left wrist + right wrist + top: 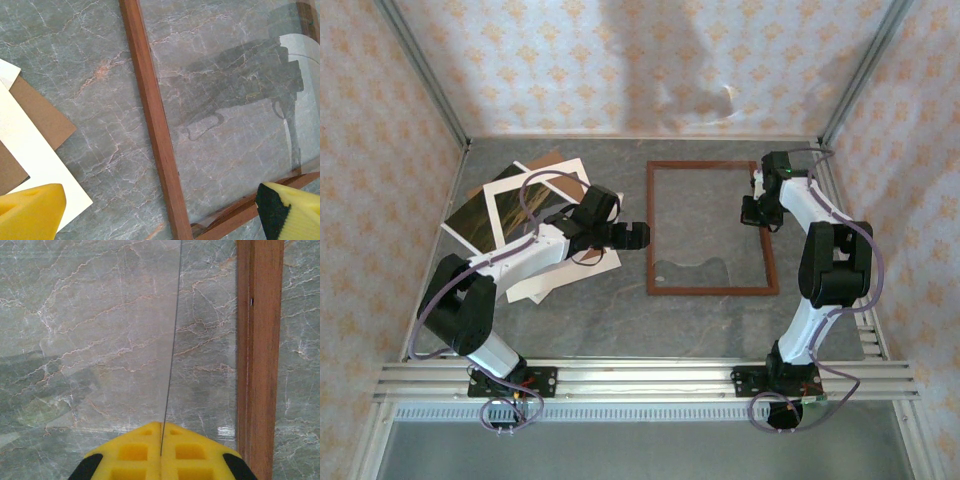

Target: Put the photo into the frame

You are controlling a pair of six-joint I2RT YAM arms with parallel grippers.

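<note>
While a glass pane (172, 330) is being pinched by the right gripper (161, 440) and the left gripper (642, 236) held spread over the frame (710, 164), the flimsy, slippery photo (470, 218) at the left is being judged liftable by its bare edge.

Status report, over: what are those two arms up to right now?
Left jaws open, beside frame's left rail. Right jaws shut on clear sheet by right rail. Photo in pile at left, untouched.

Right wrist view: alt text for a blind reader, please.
Shut yellow right gripper at bottom centre, over a grey marble table; a thin dark line runs up from its tip, possibly a clear sheet's edge. A reddish-brown rail of the frame stands vertically at right.
</note>
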